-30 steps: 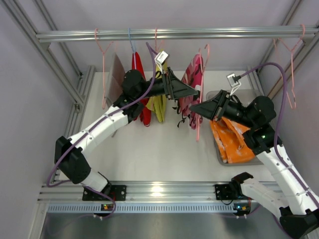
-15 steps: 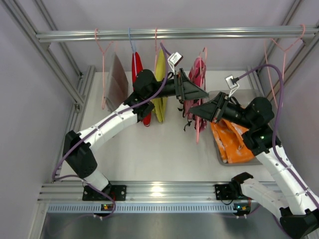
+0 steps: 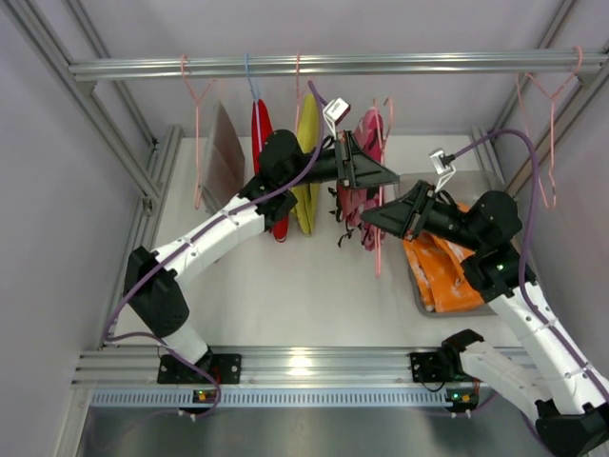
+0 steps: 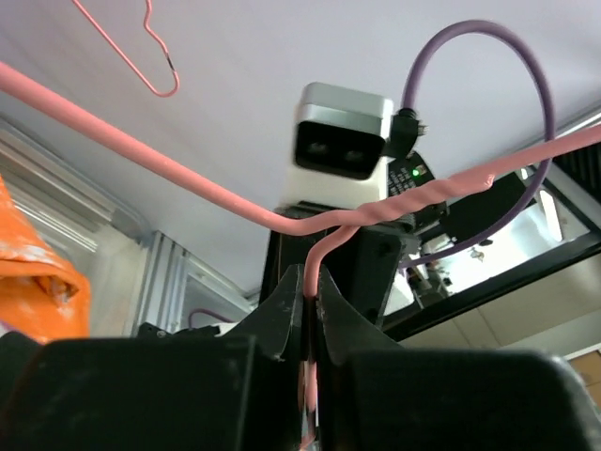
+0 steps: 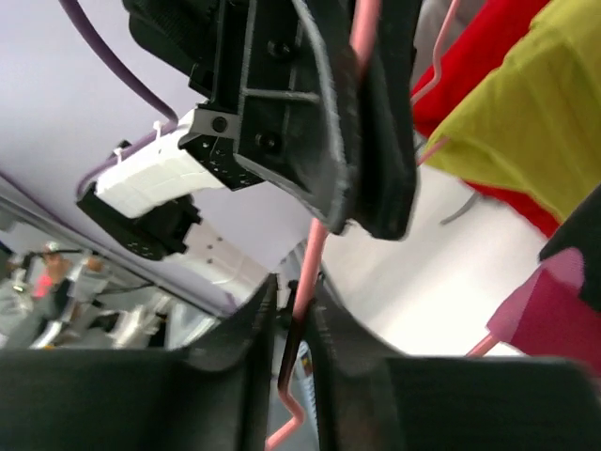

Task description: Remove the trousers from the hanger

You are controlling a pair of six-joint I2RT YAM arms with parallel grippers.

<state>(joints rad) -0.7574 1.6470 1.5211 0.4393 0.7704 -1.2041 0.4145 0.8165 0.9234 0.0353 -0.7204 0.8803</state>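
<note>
My left tool is clenched on the pink hanger just below its twisted neck. My right tool is slightly open around the same wire lower down, not pinching it. The pink camouflage trousers hang from this hanger between my two arms, just beside a yellow garment and a red one on the rail. The orange trousers already lie crumpled in the tray on the surface to my right.

I judge the pink pair to be light, limp cloth. It should drape, fold and slide, and it won't resist a pull or hold its shape. The thin wire hanger is the stiffer part, but it looks springy and free to swing, so it needs steadying. I think the left tool's hold at the neck is the right anchor. For the cloth, I would pinch a bunched fold near the waistband, close to where it hangs over the wire. That should pull the cloth off along the wire instead of just stretching a dangling leg. The black ties hanging low on the garment look likely to snag.
</note>
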